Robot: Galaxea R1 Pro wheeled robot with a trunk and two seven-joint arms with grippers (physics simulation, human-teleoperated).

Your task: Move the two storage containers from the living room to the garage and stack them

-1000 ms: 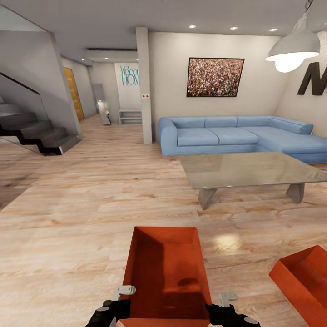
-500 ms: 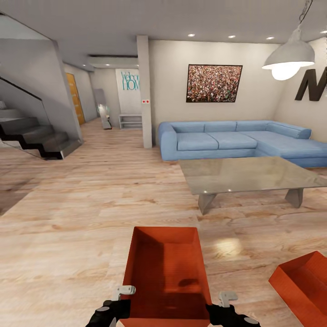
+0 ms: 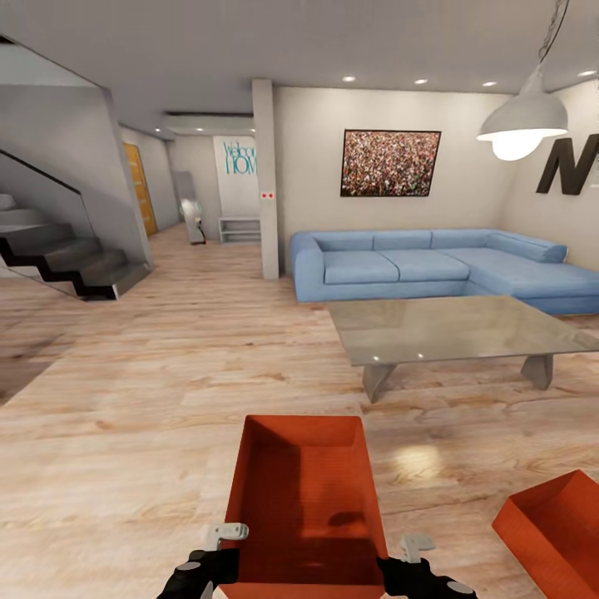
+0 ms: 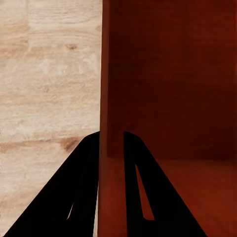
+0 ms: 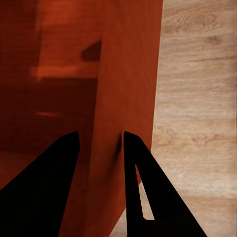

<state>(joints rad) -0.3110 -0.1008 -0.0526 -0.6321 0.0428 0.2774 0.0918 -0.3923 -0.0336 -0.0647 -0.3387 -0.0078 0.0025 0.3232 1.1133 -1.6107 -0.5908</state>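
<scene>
In the wood-floored living room, an open orange-red storage container (image 3: 304,499) was held low in front of the robot. The left gripper (image 4: 111,143) pinched the container's left wall, one finger inside and one outside; the right gripper (image 5: 98,143) clamped the right wall the same way. A second storage container (image 3: 556,532) sat on the wood plank floor (image 3: 150,399) to the right, apart from the first. Beyond stood a grey low table (image 3: 449,329), a blue corner sofa (image 3: 433,266) and a staircase (image 3: 66,254).
</scene>
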